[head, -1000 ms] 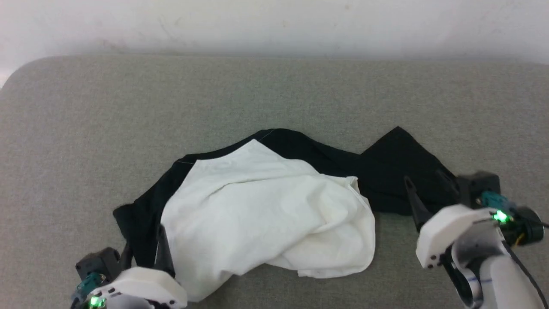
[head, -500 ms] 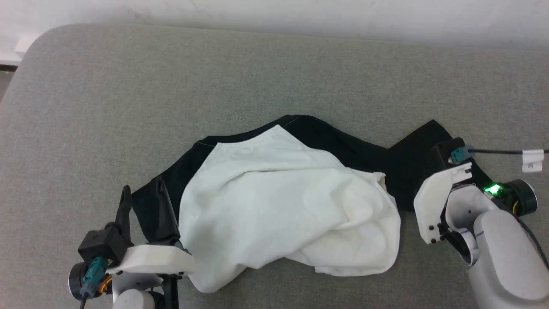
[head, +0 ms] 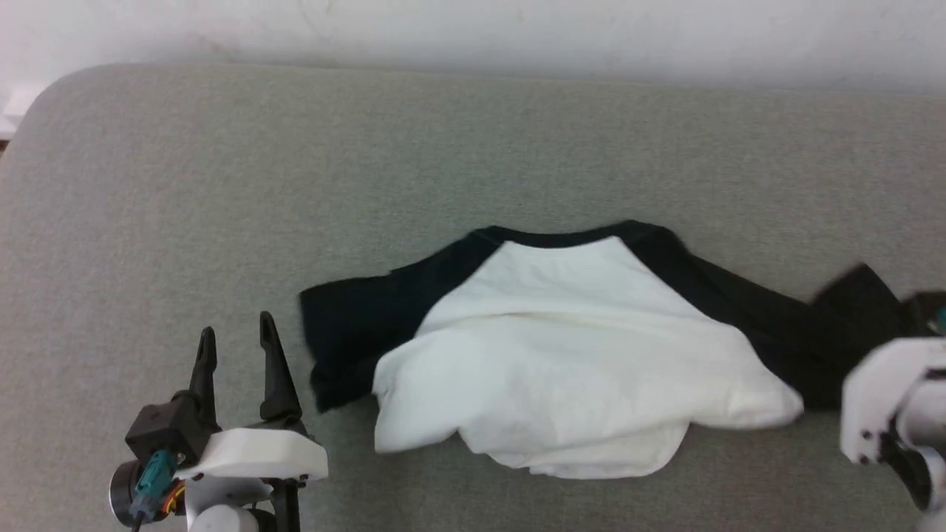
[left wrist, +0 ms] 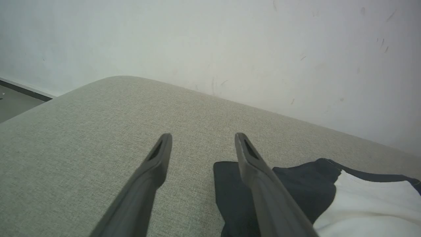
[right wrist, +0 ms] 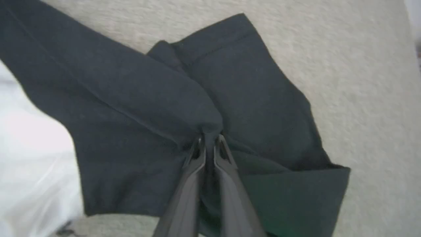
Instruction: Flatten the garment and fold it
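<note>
Wide grey cushion (head: 473, 148) surrounds the garment (head: 576, 355); right gripper (right wrist: 209, 140) pinches its black sleeve (right wrist: 246, 82).

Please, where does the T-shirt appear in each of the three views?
Head view: T-shirt lies centre to right, spread sideways.
Left wrist view: lower right corner, just past the open left gripper.
Right wrist view: its black sleeve crosses the middle, pinched by the right gripper.
Shared landmark: the grey cushion underneath.
</note>
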Robot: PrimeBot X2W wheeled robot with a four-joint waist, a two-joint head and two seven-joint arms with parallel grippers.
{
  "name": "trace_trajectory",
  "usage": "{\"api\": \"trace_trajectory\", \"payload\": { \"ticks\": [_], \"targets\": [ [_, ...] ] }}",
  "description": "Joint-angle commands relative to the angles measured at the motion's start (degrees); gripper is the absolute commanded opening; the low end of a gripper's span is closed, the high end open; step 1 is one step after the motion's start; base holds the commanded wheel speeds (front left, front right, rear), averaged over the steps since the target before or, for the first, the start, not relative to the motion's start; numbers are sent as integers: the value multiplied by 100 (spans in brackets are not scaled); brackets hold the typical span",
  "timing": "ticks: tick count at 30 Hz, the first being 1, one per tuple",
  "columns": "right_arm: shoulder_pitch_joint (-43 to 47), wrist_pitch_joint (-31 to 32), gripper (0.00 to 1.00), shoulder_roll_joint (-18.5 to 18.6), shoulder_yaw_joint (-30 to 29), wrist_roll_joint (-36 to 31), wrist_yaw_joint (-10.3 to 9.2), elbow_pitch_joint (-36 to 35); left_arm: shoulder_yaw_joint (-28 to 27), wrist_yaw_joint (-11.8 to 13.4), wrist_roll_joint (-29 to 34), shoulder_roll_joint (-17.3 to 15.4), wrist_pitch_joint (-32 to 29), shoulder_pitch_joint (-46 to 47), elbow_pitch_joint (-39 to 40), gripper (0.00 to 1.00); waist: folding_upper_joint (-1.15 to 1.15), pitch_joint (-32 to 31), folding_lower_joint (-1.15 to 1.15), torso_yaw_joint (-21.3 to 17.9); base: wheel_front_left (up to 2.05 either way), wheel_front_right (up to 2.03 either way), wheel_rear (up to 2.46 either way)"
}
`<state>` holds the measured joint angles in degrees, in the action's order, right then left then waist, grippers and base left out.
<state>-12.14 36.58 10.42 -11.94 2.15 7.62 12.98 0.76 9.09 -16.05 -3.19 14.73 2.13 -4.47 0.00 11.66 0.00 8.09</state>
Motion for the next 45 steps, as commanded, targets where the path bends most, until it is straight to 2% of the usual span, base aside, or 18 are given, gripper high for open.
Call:
{"api": "trace_trajectory", "payload": {
  "ticks": [1, 8, 9, 11, 14, 16, 20, 23, 26, 29, 32, 36, 39, 45],
  "targets": [
    [339, 79, 0, -91, -316, -104, -13, -278, -6, -51, 74, 27, 26, -76, -20, 100, 0, -112, 0, -195, 0, 0, 0],
    [1048, 61, 0, -574, -833, -53, -13, -1077, 88, -115, 132, 29, 27, -37, -82, 100, 0, -133, 0, -499, 0, 0, 0],
    [1090, -74, 27, -623, -857, 0, -13, -1129, 119, -137, 142, 29, 27, -13, -102, 100, 0, -131, 0, -546, 0, 0, 0],
    [1139, -357, 100, -700, -861, 117, -13, -1203, 187, -208, 160, -3, 17, 61, -170, 100, 0, -140, 0, -640, 0, 0, 0],
    [1159, -811, 100, -745, -738, 323, -13, -1261, 352, -424, 263, -234, -196, 269, -229, 100, 0, -142, 0, -772, 0, 0, 0],
    [1161, -1120, 100, -750, -543, 560, -13, -1264, 510, -657, 363, -485, -494, 488, -232, 100, 0, -126, 0, -861, 0, 0, 0],
    [1135, -1711, 100, -752, -137, 692, -13, -1384, 867, -1298, 515, -1134, -1402, 1088, -226, 100, 0, -35, 0, -1046, 0, 0, 0],
    [1073, -1966, 100, -753, 79, 707, -13, -1495, 1214, -1576, 468, -1662, -2222, 1597, -252, 100, 0, 72, 0, -1208, 0, 0, 0],
    [967, -2101, 100, -753, 269, 749, -13, -1578, 1712, -1648, 196, -2235, -3046, 2058, -263, 100, 0, 203, 0, -1397, 0, 0, 0],
    [849, -2171, 100, -753, 437, 829, -13, -1597, 2455, -1654, -491, -2900, -3786, 2454, -163, 100, 0, 339, 0, -1577, 0, 0, 0],
    [748, -2247, 100, -754, 597, 922, -13, -1576, 2980, -1656, -1160, -3551, -4350, 2782, -98, 100, 0, 486, 0, -1765, 0, 0, 0],
    [644, -2361, 100, -754, 706, 995, -13, -1514, 3490, -1656, -1771, -4192, -4934, 3074, -21, 100, 0, 680, 0, -1962, 0, 0, 0],
    [602, -2441, 100, -754, 743, 1077, -13, -1491, 3659, -1657, -2117, -4421, -5148, 3201, -9, 100, 0, 815, 0, -2063, 0, 0, 0],
    [518, -2578, 100, -754, 777, 1198, -13, -1404, 3839, -1657, -2488, -4525, -5438, 3236, -39, 100, 0, 1044, 0, -2168, 0, 0, 0]
  ]
}}
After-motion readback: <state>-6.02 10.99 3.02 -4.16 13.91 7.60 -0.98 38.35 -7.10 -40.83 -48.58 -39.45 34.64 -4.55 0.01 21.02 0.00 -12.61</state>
